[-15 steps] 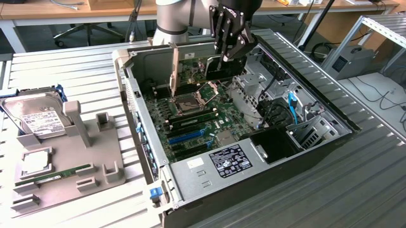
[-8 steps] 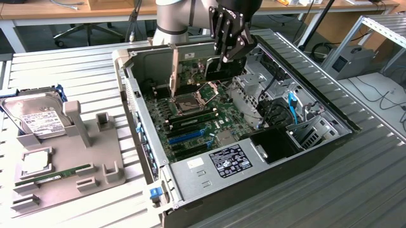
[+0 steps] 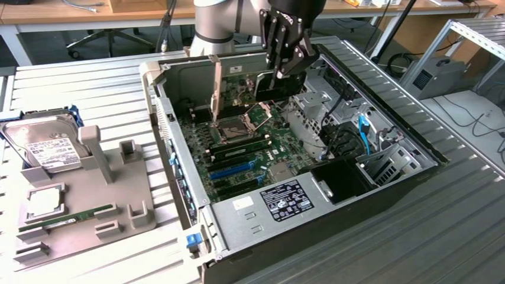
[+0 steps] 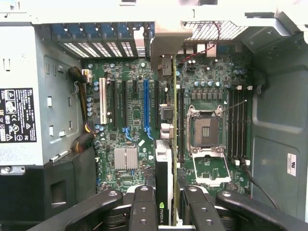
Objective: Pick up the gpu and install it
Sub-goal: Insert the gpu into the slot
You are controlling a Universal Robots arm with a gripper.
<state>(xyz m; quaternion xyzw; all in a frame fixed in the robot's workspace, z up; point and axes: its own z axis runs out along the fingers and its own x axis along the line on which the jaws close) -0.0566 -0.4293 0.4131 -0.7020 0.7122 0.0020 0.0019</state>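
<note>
Surface: a ribbed metal table (image 3: 442,236) carries the open computer case (image 3: 394,151), lying on its side; wooden desks and an office chair stand behind it.
Gpu: the gpu (image 4: 163,192) stands on edge inside the case, over the motherboard (image 4: 130,96). Its silver end bracket points at the case's rear wall.
Gpu seen from outside: it hangs upright under the arm (image 3: 276,89), above the rear part of the board.
Gpu line: in the wrist view the card runs between the blue slot (image 4: 146,103) and the CPU socket (image 4: 206,127).
Seating: I cannot tell whether the lower edge has reached a slot.
Gripper: the gripper (image 4: 166,207) clamps the card. One black finger presses each face, next to the green logo sticker.
Gripper seen from outside: it points down into the case (image 3: 282,71) from the arm above.
CPU socket: its retention frame is flipped open (image 3: 236,125), just beside the card.
Heatsink: a small silver heatsink (image 4: 126,158) sits on the board beyond the blue slot.
Power supply: the labelled box (image 3: 268,204) sits in a rear corner of the case, well apart from the card.
Parts tray: a grey tray (image 3: 103,195) lies outside the case, on the exterior view's left.
Tray contents: a hard drive (image 3: 47,148) and a narrow green RAM stick (image 3: 67,220).
</note>
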